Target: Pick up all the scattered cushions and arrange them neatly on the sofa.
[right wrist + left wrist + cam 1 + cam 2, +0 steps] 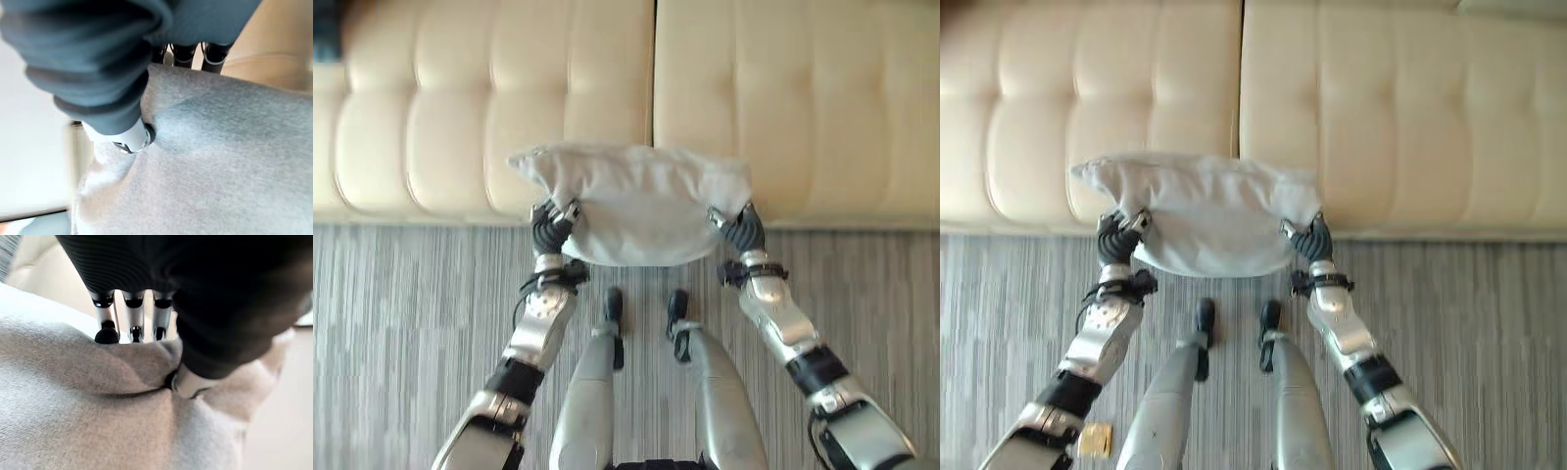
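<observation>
No text, label, number or sign can be read on anything here

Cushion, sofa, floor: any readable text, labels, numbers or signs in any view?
None readable.
Grey cushion: plain fabric, no tag or print seen.
Cream sofa: no label seen.
Striped carpet: no markings.
Small yellowish object on the carpet: too small to tell whether it carries print.

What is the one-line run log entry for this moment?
cushion: held over sofa front edge | left robot hand: pinching cushion | right robot hand: pinching cushion | floor: striped
</observation>
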You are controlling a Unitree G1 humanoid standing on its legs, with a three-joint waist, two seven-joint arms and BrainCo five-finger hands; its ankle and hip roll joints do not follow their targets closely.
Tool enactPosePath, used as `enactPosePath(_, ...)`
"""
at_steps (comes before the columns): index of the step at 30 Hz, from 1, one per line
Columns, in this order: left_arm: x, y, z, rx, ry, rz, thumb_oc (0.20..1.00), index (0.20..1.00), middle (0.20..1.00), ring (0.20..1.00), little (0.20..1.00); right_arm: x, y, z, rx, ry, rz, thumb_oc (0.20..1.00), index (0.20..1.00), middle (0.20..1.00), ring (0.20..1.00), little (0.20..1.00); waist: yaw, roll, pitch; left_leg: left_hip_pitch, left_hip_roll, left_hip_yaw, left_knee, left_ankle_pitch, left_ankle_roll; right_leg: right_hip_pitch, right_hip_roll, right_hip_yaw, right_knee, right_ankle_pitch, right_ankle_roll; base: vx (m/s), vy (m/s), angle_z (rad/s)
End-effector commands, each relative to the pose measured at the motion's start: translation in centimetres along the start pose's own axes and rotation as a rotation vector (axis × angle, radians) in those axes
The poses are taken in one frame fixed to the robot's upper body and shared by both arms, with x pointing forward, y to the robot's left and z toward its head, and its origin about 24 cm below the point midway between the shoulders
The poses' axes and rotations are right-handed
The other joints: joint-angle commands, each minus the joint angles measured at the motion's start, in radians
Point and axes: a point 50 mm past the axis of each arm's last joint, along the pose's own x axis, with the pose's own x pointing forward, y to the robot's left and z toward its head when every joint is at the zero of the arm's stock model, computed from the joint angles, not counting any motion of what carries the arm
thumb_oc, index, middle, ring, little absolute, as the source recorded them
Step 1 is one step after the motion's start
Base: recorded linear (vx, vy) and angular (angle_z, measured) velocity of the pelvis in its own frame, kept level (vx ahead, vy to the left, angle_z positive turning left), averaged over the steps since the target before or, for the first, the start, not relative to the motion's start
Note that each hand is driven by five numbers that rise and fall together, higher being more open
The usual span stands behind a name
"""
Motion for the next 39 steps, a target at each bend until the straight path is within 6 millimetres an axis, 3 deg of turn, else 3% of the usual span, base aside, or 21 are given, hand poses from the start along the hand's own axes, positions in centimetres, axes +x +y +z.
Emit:
enactPosePath(1, 0.1, -4.0, 3.5, -0.083, -0.185, -0.224, 0.2, 0.2, 0.2, 0.2, 0.2, 0.0, 3.2, 3.9, 0.061, -0.213, 0.198, 0.2, 0.2, 0.2, 0.2, 0.2, -0.003, 0.003, -0.036, 0.105, 0.009, -0.036, -0.046, -0.086, -0.031, 0.146, -0.03, 0.029, -0.145, -0.014, 0.102, 0.23, -0.014, 0.02)
enactPosePath(6, -2.7, -2.0, 3.1, 0.004, -0.17, -0.259, 0.2, 0.2, 0.2, 0.2, 0.2, -3.1, 1.3, 4.0, -0.065, -0.232, 0.211, 0.2, 0.2, 0.2, 0.2, 0.2, -0.014, 0.002, -0.129, 0.288, 0.019, -0.025, -0.153, -0.083, -0.028, 0.319, -0.007, 0.023, -0.235, -0.017, 0.109, 0.25, -0.031, -0.05)
enactPosePath(8, -3.4, -1.7, 3.4, 0.025, -0.18, -0.273, 0.2, 0.2, 0.2, 0.2, 0.2, -3.7, 1.1, 4.5, -0.129, -0.267, 0.22, 0.2, 0.2, 0.2, 0.2, 0.2, -0.018, 0.003, -0.16, 0.342, 0.024, -0.021, -0.179, -0.086, -0.026, 0.362, 0.005, 0.024, -0.245, -0.025, 0.108, 0.23, -0.067, -0.06)
enactPosePath(12, -4.1, -2.0, 3.0, -0.01, -0.14, -0.294, 0.2, 0.2, 0.2, 0.2, 0.2, -4.2, 1.1, 4.8, -0.091, -0.267, 0.215, 0.2, 0.2, 0.2, 0.2, 0.2, -0.023, -0.002, -0.195, 0.414, 0.043, -0.014, -0.187, -0.094, -0.043, 0.441, 0.025, 0.026, -0.265, -0.055, 0.094, 0.19, -0.116, -0.04)
enactPosePath(14, -4.0, -2.2, 3.1, -0.015, -0.136, -0.315, 0.2, 0.2, 0.2, 0.2, 0.2, -4.2, 0.7, 4.7, -0.092, -0.266, 0.188, 0.2, 0.2, 0.2, 0.2, 0.2, -0.022, -0.013, -0.197, 0.394, 0.051, -0.015, -0.13, -0.087, -0.065, 0.477, 0.036, 0.024, -0.281, -0.072, 0.08, 0.11, -0.18, 0.04)
enactPosePath(17, -3.9, -2.7, 3.2, -0.025, -0.134, -0.336, 0.2, 0.2, 0.2, 0.2, 0.2, -4.2, 0.0, 5.1, -0.078, -0.276, 0.158, 0.2, 0.2, 0.2, 0.2, 0.2, -0.018, -0.03, -0.182, 0.309, 0.065, -0.032, 0.102, -0.019, -0.087, 0.512, 0.057, 0.022, -0.282, -0.09, 0.045, 0.09, -0.185, 0.14)
enactPosePath(19, -4.0, -2.6, 3.1, -0.024, -0.13, -0.334, 0.2, 0.2, 0.2, 0.2, 0.2, -4.3, -0.3, 5.1, -0.077, -0.275, 0.147, 0.2, 0.2, 0.2, 0.2, 0.2, -0.017, -0.033, -0.179, 0.281, 0.068, -0.031, 0.158, -0.008, -0.083, 0.523, 0.062, 0.022, -0.282, -0.096, 0.039, 0.1, -0.111, 0.17)
enactPosePath(21, -4.4, -2.3, 2.5, -0.033, -0.092, -0.327, 0.2, 0.2, 0.2, 0.2, 0.2, -4.5, -0.9, 4.9, -0.077, -0.257, 0.12, 0.2, 0.2, 0.2, 0.2, 0.2, -0.017, -0.039, -0.188, 0.219, 0.094, 0.029, 0.174, -0.037, -0.059, 0.558, 0.058, 0.016, -0.301, -0.116, 0.033, 0.21, -0.089, 0.09)
enactPosePath(23, -4.7, -2.0, 2.0, -0.037, -0.057, -0.327, 0.2, 0.2, 0.2, 0.2, 0.2, -4.8, -1.3, 4.7, -0.066, -0.239, 0.108, 0.2, 0.2, 0.2, 0.2, 0.2, -0.012, -0.043, -0.201, 0.199, 0.1, 0.085, 0.093, -0.074, -0.043, 0.574, 0.053, 0.009, -0.321, -0.12, 0.041, 0.24, 0.013, 0.18)
enactPosePath(24, -4.8, -1.9, 1.9, -0.033, -0.045, -0.328, 0.2, 0.2, 0.2, 0.2, 0.2, -4.9, -1.4, 4.6, -0.057, -0.231, 0.098, 0.2, 0.2, 0.2, 0.2, 0.2, -0.005, -0.045, -0.208, 0.187, 0.096, 0.112, 0.038, -0.059, -0.039, 0.583, 0.052, 0.01, -0.332, -0.122, 0.046, 0.37, 0.09, 0.2)
enactPosePath(25, -4.9, -1.7, 1.6, -0.016, -0.032, -0.327, 0.2, 0.2, 0.2, 0.2, 0.2, -4.9, -1.5, 4.4, -0.045, -0.22, 0.081, 0.2, 0.2, 0.2, 0.2, 0.2, 0.015, -0.035, -0.214, 0.141, 0.077, 0.137, -0.056, 0.003, -0.049, 0.609, 0.071, 0.019, -0.348, -0.129, 0.053, 0.39, 0.113, 0.09)
enactPosePath(27, -4.9, -1.5, 1.8, -0.016, -0.036, -0.32, 0.2, 0.2, 0.2, 0.2, 0.2, -4.8, -1.5, 4.3, -0.048, -0.22, 0.067, 0.2, 0.2, 0.2, 0.2, 0.2, 0.044, -0.038, -0.216, 0.112, 0.059, 0.12, -0.116, 0.036, -0.06, 0.635, 0.077, 0.038, -0.346, -0.14, 0.06, 0.36, 0.135, -0.02)
enactPosePath(30, -5.2, -1.0, 1.8, -0.01, -0.038, -0.318, 0.2, 0.2, 0.2, 0.2, 0.2, -4.8, -1.2, 4.4, -0.047, -0.228, 0.085, 0.2, 0.2, 0.2, 0.2, 0.2, 0.063, -0.04, -0.234, 0.149, 0.036, 0.078, -0.117, 0.035, -0.04, 0.667, 0.056, 0.058, -0.316, -0.14, 0.095, 0.35, 0.181, -0.55)
enactPosePath(31, -5.3, -0.8, 1.9, -0.009, -0.038, -0.313, 0.2, 0.2, 0.2, 0.2, 0.2, -4.8, -0.9, 4.3, -0.046, -0.224, 0.099, 0.2, 0.2, 0.2, 0.2, 0.2, 0.07, -0.044, -0.238, 0.169, 0.023, 0.08, -0.114, 0.015, -0.025, 0.67, 0.034, 0.061, -0.29, -0.134, 0.116, 0.33, 0.226, -0.53)
enactPosePath(33, -5.4, -0.6, 2.0, 0.008, -0.043, -0.328, 0.2, 0.2, 0.2, 0.2, 0.2, -4.6, -0.4, 4.7, -0.045, -0.241, 0.128, 0.2, 0.2, 0.2, 0.2, 0.2, 0.076, -0.048, -0.233, 0.213, 0.013, 0.088, -0.114, -0.007, 0.005, 0.616, -0.001, 0.08, -0.144, -0.063, 0.15, 0.21, 0.157, -0.71)
enactPosePath(34, -5.4, -0.6, 2.1, 0.008, -0.044, -0.328, 0.2, 0.2, 0.2, 0.2, 0.2, -4.6, -0.4, 4.7, -0.045, -0.241, 0.128, 0.2, 0.2, 0.2, 0.2, 0.2, 0.078, -0.046, -0.235, 0.211, 0.016, 0.089, -0.117, -0.003, 0.005, 0.612, 0.001, 0.082, -0.144, -0.06, 0.15, 0.18, 0.124, -0.91)
enactPosePath(35, -5.1, -0.3, 2.2, 0.028, -0.054, -0.323, 0.2, 0.2, 0.2, 0.2, 0.2, -4.3, 0.2, 4.9, -0.046, -0.258, 0.152, 0.2, 0.2, 0.2, 0.2, 0.2, 0.075, -0.038, -0.223, 0.26, 0.011, 0.091, -0.125, -0.037, 0.029, 0.544, -0.013, 0.089, -0.024, -0.008, 0.177, 0.15, 0.105, -0.52)
enactPosePath(36, -5.0, -0.2, 2.3, 0.037, -0.06, -0.322, 0.2, 0.2, 0.2, 0.2, 0.2, -4.1, 0.4, 5.2, -0.047, -0.27, 0.159, 0.2, 0.2, 0.2, 0.2, 0.2, 0.072, -0.03, -0.216, 0.288, 0.011, 0.09, -0.135, -0.049, 0.038, 0.504, -0.02, 0.079, 0.004, -0.002, 0.177, 0.3, 0.116, -0.51)
enactPosePath(37, -4.9, 0.0, 2.3, 0.042, -0.063, -0.309, 0.2, 0.2, 0.2, 0.2, 0.2, -3.6, 0.8, 5.6, -0.047, -0.289, 0.175, 0.2, 0.2, 0.2, 0.2, 0.2, 0.052, -0.004, -0.203, 0.348, 0.013, 0.081, -0.173, -0.067, 0.043, 0.412, -0.025, 0.043, -0.057, -0.043, 0.149, 0.26, -0.037, -0.35)
enactPosePath(39, -4.9, 0.2, 2.2, 0.026, -0.061, -0.294, 0.2, 0.2, 0.2, 0.2, 0.2, -3.4, 0.8, 5.7, -0.056, -0.289, 0.185, 0.2, 0.2, 0.2, 0.2, 0.2, 0.033, -0.005, -0.197, 0.382, 0.011, 0.066, -0.188, -0.077, 0.028, 0.39, -0.031, 0.053, -0.228, -0.023, 0.146, 0.22, -0.153, -0.12)
